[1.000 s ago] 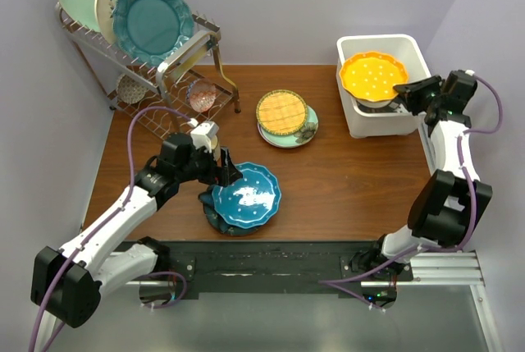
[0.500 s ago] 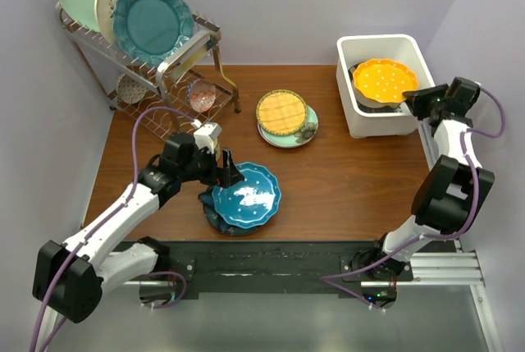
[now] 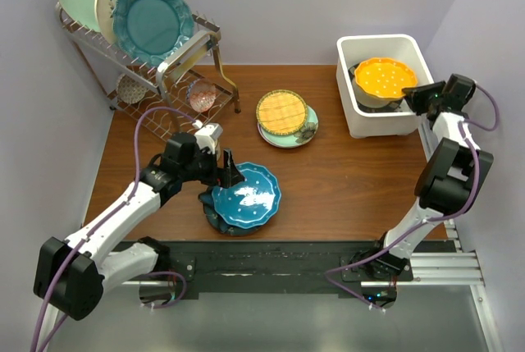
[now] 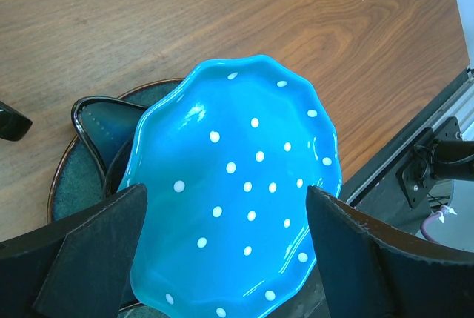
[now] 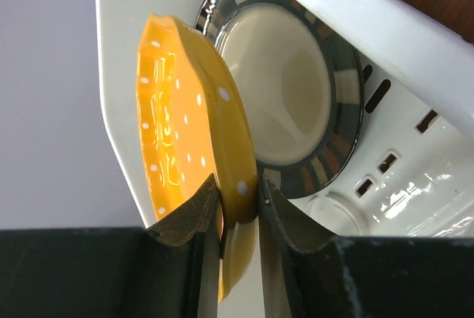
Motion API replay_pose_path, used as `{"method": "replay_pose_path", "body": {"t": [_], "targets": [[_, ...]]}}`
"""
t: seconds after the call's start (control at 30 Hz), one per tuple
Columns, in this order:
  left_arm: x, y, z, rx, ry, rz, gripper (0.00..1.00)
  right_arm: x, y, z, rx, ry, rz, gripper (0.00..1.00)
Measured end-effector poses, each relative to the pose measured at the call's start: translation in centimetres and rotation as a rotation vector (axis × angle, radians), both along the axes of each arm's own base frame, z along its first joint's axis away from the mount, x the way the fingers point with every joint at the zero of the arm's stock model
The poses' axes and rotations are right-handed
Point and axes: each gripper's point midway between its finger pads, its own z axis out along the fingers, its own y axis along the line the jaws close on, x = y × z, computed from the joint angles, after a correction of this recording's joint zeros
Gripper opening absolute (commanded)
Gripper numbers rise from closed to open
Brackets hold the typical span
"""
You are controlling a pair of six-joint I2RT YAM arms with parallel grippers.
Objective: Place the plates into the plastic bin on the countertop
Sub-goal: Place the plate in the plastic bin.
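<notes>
— What took up most of the scene?

— A flat reddish-brown wood-grain countertop (image 3: 353,180). At its far left corner stood a wire rack (image 3: 176,61) with three upright plates (image 3: 152,20).

— And where was the bin?

— The white rectangular plastic bin (image 3: 377,39) sat at the far right corner. A black-rimmed cream plate (image 5: 296,73) lay inside it. An orange scalloped plate (image 3: 384,77) with white dots was tilted above that one, within the bin's rim.

— Was anything holding it?

— Yes, the right gripper (image 5: 237,207) pinched its right edge between both fingers.

— What about the other plates?

— A yellow lattice plate (image 3: 281,111) rested on a pale green plate (image 3: 305,132) near the middle far side. Near left of centre, a blue dotted scalloped plate (image 3: 246,196) sat tilted on a dark teal plate (image 4: 81,162).

— And the left gripper (image 3: 227,173)?

— Its jaws were spread wide, one finger on each side of the blue plate's left rim. I couldn't tell whether they touched it.
</notes>
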Motion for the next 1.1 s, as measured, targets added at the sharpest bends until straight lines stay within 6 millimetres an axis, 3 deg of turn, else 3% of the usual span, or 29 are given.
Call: {"method": "replay_pose_path", "body": {"t": [0.63, 0.9, 1.1], "targets": [[0.0, 0.0, 0.0, 0.000, 0.000, 0.001, 0.92, 2.2, -1.0, 0.2, -0.002, -0.010, 0.010, 0.00], [0.0, 0.0, 0.0, 0.000, -0.001, 0.001, 0.92, 2.1, -0.5, 0.4, -0.002, -0.025, 0.034, 0.00], [0.1, 0.0, -0.1, -0.002, -0.004, 0.000, 0.92, 1.0, 1.6, 1.1, 0.002, -0.041, 0.076, 0.00]]}}
